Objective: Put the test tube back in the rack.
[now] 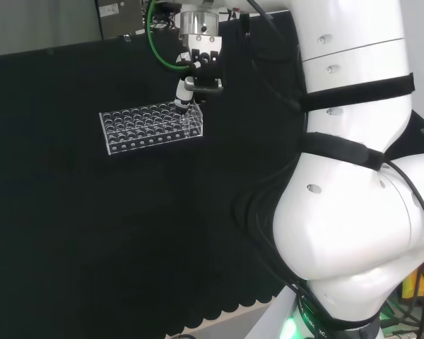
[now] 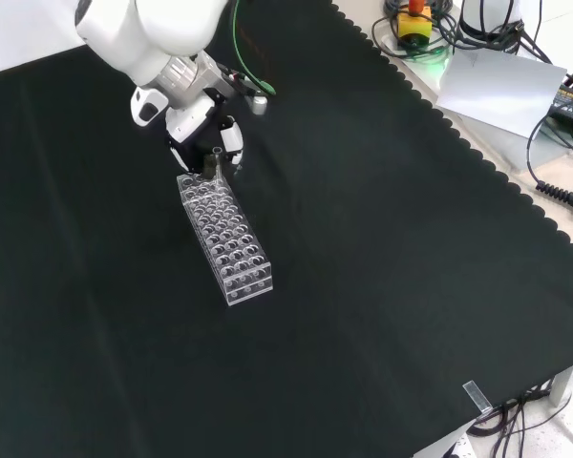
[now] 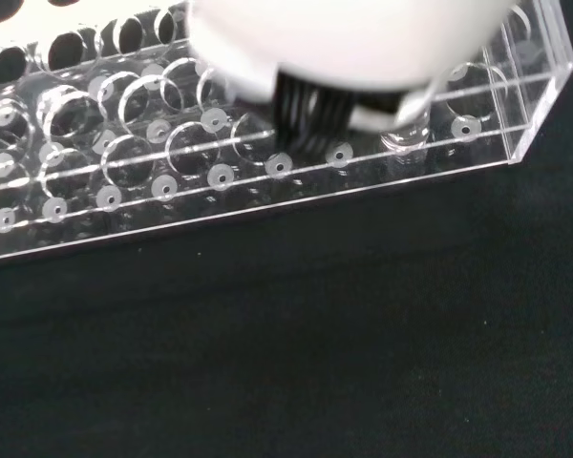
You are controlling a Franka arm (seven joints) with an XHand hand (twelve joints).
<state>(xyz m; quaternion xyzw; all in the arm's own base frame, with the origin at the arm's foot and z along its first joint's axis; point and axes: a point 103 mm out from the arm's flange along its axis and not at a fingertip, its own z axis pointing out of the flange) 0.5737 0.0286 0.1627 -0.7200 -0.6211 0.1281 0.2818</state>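
A clear plastic rack (image 1: 150, 128) with many round holes lies on the black cloth; in the front view the rack (image 2: 231, 239) runs away from the camera. The black and white hand (image 1: 200, 69) hangs over its right end in the head view. A clear test tube (image 2: 216, 162) stands upright in a hole at the rack's far end, its upper part between the curled fingers (image 2: 232, 143) of the hand (image 2: 199, 119). In the wrist view a black ribbed finger pad (image 3: 310, 119) sits just above the rack's holes (image 3: 124, 143).
The arm's big white links (image 1: 353, 176) stand at the right of the head view. The cloth's scalloped edge (image 2: 477, 162) runs along the right of the front view, with cables and a paper sheet (image 2: 501, 86) beyond it. A small clear piece (image 2: 476, 393) lies by the near edge.
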